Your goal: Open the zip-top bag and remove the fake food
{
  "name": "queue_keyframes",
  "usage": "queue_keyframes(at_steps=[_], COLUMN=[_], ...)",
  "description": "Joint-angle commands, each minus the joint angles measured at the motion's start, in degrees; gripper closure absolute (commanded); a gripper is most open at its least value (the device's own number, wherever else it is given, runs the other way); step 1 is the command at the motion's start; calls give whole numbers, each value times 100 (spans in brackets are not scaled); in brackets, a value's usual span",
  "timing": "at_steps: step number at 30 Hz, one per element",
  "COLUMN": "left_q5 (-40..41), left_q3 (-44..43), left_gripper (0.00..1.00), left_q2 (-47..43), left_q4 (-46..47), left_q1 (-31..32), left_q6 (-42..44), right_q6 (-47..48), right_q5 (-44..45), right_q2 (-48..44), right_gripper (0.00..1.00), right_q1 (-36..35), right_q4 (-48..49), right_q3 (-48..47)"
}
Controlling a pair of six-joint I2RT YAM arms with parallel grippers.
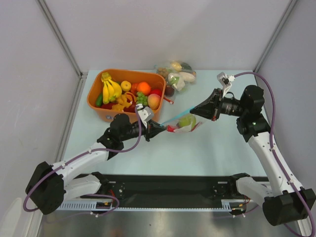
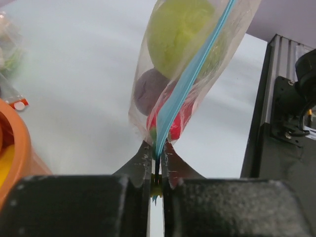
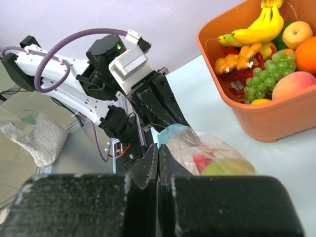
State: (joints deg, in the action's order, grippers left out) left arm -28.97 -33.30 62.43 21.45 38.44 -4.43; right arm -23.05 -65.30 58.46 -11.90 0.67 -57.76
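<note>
The small clear zip-top bag (image 1: 183, 122) hangs stretched above the table between my two grippers, its pale blue zip strip (image 2: 190, 81) taut. Inside show the light green pear-like fruit (image 2: 180, 29), the dark purple round fruit (image 2: 149, 91) and the red chili pepper (image 2: 181, 118). My left gripper (image 1: 160, 128) is shut on the strip's left end, seen pinched in the left wrist view (image 2: 157, 154). My right gripper (image 1: 194, 111) is shut on the strip's other end (image 3: 158, 148); the bag (image 3: 212, 158) bulges beside it.
An orange tub (image 1: 98, 105) of bananas, orange, grapes and peach stands at the back left. A larger lumpy clear bag of vegetables (image 1: 177, 73) lies at the back middle. The black rail (image 1: 173, 185) runs along the near edge.
</note>
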Motion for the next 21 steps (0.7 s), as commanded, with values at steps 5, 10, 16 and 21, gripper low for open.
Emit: queue_keyframes(at_steps=[5,10,16,21], left_q5=[-917,-953,-882,-681], left_q3=[-861,-1906,-2890,-3525], left_gripper=[100,100,100,99], left_q2=[-92,198,726,1297], left_q4=[-1518,-3354,-5042,-6116], left_q1=[-29,208,506,718], left_q6=[792,1329,2033,2630], right_q6=[1325,2085,2287,2507], right_q5=[613,1729,2134,2469], right_q2=[-115,-361,-608,-485], right_gripper=[87,53,39,33], right_q1=[39,21,-452,-1217], right_q4=[-1608,-2571,-2606,-2721], right_q3=[-77,-376,-499,-456])
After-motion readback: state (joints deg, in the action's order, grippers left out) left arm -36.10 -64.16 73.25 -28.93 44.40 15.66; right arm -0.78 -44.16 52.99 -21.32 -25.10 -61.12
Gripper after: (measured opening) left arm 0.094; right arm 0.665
